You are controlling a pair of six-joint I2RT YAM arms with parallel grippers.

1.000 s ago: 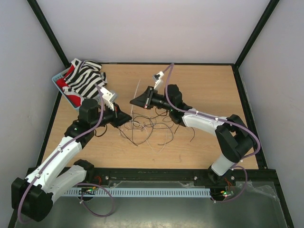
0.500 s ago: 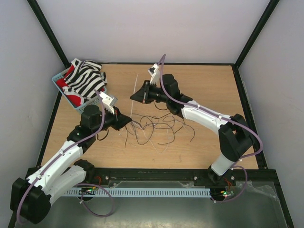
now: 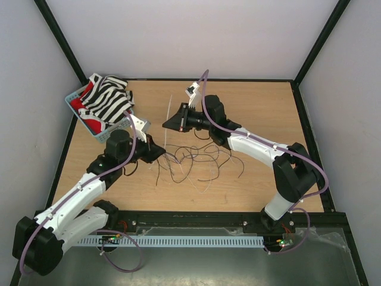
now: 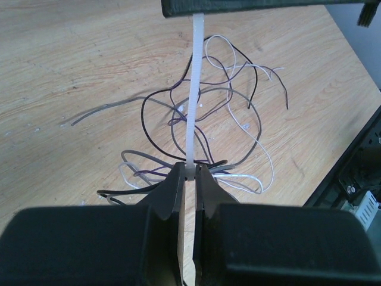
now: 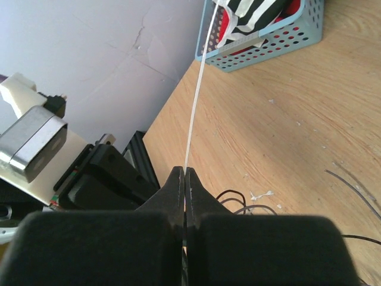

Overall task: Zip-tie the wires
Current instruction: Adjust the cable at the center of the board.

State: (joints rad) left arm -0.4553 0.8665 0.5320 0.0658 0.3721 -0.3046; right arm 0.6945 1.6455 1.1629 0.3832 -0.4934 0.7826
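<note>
Sprawling dark-and-pale thin wires [image 3: 193, 159], left pincer [image 4: 189, 171] and right pincer [image 5: 185, 173] pinching zip tie [image 4: 193, 89]

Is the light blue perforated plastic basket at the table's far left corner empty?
No, a black-and-white striped cloth and something red fill the basket.

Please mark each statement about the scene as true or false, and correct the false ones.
1. Both grippers are shut on the zip tie. True: the left gripper and the right gripper each pinch the white zip tie.
2. The wires lie inside the basket. False: the wires lie loose on the table between the arms.
3. The basket holds a striped cloth. True: the basket, the striped cloth.
4. The basket stands at the near right corner. False: it stands at the far left corner.
</note>
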